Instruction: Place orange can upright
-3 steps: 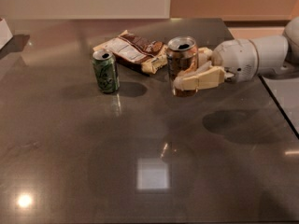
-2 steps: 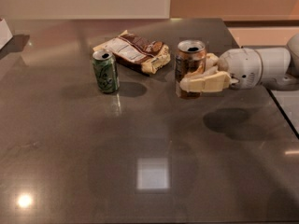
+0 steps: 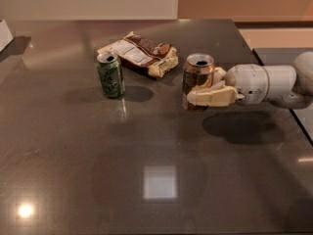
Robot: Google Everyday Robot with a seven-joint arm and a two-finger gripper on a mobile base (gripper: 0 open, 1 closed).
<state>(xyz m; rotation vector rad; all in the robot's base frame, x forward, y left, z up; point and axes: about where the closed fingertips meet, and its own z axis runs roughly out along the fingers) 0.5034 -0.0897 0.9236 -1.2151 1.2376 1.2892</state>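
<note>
The arm (image 3: 293, 82) comes in from the right edge, lying nearly level; its white, rounded wrist (image 3: 254, 83) points left; the gripper (image 3: 201, 87) sits right of the middle of the view, turned sideways, with one finger nearer the camera and one farther; the near finger (image 3: 210, 97), pale cream, runs leftward across the lower front of the can (image 3: 197, 70); the far finger (image 3: 218, 74) shows only as a stub behind it; the two are closed on the can between them.
</note>
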